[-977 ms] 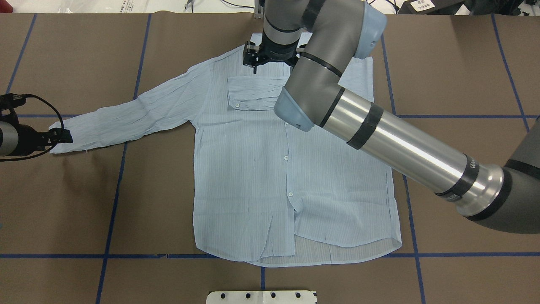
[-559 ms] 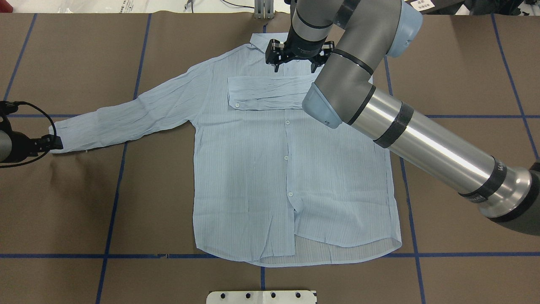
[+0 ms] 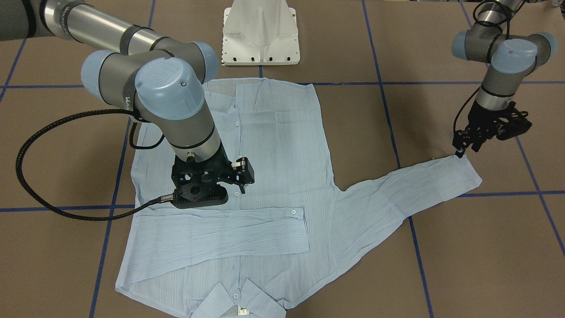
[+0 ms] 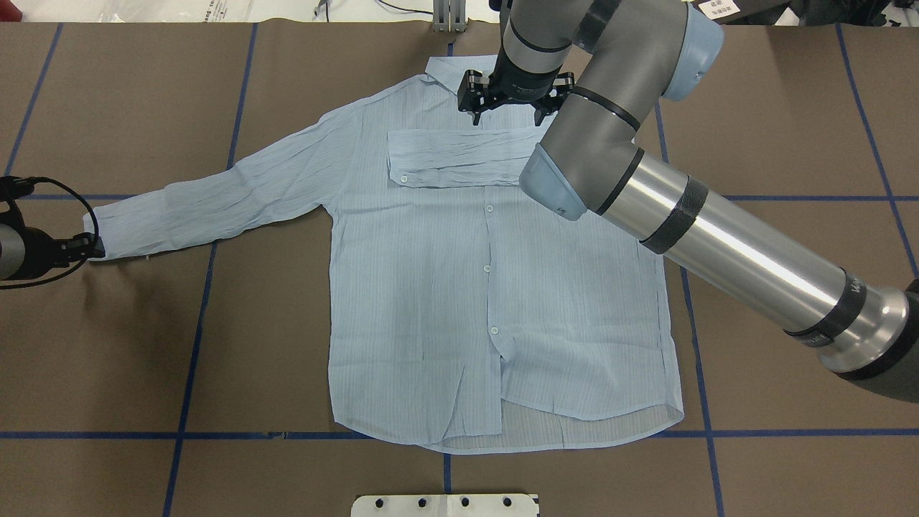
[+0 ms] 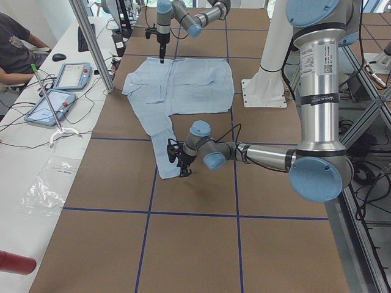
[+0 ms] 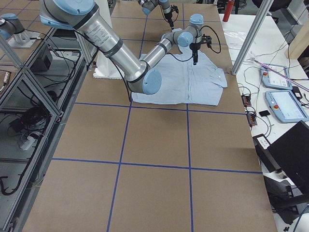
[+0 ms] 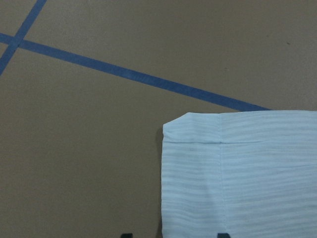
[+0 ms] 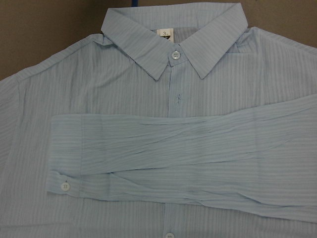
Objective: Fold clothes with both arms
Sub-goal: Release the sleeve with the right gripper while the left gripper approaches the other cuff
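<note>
Overhead exterior view: one light-blue shirt (image 4: 416,301) with fine stripes lies flat and front-up on the brown table (image 4: 143,359), which is marked with blue tape lines (image 4: 108,435). Its collar (image 8: 124,34) points away from the robot and its hem lies toward it. A small white tag (image 8: 165,33) sits inside the neck.

Of the two sleeves, the one on the robot's right (image 4: 452,158) is folded straight across the chest, its cuff ending past the button line. The other sleeve (image 4: 215,201) is stretched out flat toward the robot's left, creased along its length. Four small white buttons (image 4: 486,268) show from above: three down the front and one on the folded cuff. The right arm (image 4: 718,244) hides part of the chest.

There are two arms, each with one gripper. The right gripper (image 4: 506,115) hangs over the upper chest at the folded sleeve. Its fingers are spread wide and grasp nothing.

The left gripper (image 4: 92,246) is at the very end of the outstretched sleeve. In the left wrist view its two fingertips (image 7: 126,234) stand apart at the bottom edge, with the cuff (image 7: 237,178) lying flat and unpinched beneath them. Whether they touch the cloth cannot be told.
</note>
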### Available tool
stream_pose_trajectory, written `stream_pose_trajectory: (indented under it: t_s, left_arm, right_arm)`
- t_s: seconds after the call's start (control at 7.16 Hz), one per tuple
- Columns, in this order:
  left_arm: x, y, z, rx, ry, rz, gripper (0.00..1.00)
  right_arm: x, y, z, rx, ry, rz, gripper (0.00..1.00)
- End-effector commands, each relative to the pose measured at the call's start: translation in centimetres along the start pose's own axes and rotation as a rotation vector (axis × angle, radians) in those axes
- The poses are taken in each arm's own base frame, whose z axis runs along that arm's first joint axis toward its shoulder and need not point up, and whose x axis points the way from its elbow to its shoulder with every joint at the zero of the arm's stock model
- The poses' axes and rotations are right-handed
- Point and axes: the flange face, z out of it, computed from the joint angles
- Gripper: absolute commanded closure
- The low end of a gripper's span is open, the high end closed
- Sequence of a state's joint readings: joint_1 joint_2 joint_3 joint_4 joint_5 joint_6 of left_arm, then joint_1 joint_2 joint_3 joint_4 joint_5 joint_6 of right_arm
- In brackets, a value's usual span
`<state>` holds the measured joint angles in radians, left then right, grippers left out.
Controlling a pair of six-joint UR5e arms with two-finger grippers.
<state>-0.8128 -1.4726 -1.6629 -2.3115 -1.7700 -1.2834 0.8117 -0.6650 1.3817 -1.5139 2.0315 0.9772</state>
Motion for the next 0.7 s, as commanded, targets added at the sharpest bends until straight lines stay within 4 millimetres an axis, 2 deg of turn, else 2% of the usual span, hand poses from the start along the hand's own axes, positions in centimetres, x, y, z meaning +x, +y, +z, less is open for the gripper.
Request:
stream_pose_trajectory:
  t_s: [0.0,0.56]
  left_arm:
    - [0.09,0.0,0.13,0.0,-0.002,0.0,0.38]
    - [0.25,0.3,0.76,-0.008,-0.007,0.006,0.4]
  right_arm:
    - [0.09,-0.03,0.15,0.001,0.003,0.001,0.0]
    - [0.71,0.24,0.89,-0.004,0.009,0.002,0.0]
